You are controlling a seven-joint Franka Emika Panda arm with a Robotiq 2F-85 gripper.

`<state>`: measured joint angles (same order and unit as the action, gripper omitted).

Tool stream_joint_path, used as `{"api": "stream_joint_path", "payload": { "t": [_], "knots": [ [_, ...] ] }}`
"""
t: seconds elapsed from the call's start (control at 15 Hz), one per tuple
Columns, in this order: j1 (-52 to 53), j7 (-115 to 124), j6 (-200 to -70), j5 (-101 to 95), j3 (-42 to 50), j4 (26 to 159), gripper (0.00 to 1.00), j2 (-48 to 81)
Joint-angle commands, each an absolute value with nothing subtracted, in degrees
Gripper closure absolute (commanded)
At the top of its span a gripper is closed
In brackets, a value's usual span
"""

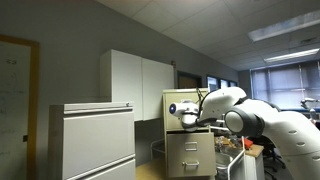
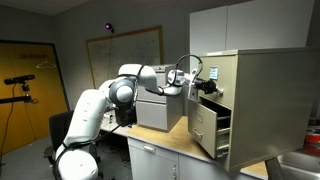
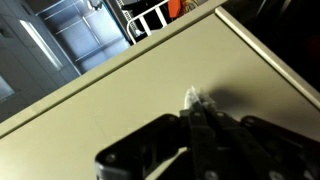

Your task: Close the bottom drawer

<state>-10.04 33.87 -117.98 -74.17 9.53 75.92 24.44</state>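
The tan filing cabinet (image 2: 265, 100) stands on a counter. Its bottom drawer (image 2: 203, 128) sticks out open, showing a flat beige front in an exterior view (image 1: 190, 157). My gripper (image 2: 192, 76) is up at the cabinet's upper part, above the bottom drawer, in both exterior views (image 1: 186, 114). In the wrist view my gripper's (image 3: 193, 98) fingers are shut together with nothing between them, their tips against a flat beige metal surface (image 3: 120, 100). I cannot tell which part of the cabinet that surface is.
A wide light-grey cabinet (image 1: 92, 140) stands beside the tan one. White wall cupboards (image 1: 140, 85) hang behind. A wooden counter (image 2: 170, 145) carries the cabinets. A camera tripod (image 2: 22, 85) and a door (image 2: 30, 90) are at the room's far side.
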Motion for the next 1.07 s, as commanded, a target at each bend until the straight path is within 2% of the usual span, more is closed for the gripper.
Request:
{"api": "stream_joint_path", "payload": {
  "t": [0.0,0.8,1.0],
  "knots": [
    [-11.41,26.56,-112.68,-65.52,9.6,62.79,1.0,30.58],
    [-6.14,11.79,-81.08,-31.01,7.61,45.9,1.0,30.83],
    [-5.48,9.07,-77.01,-25.32,5.23,43.96,1.0,31.91]
  ]
}}
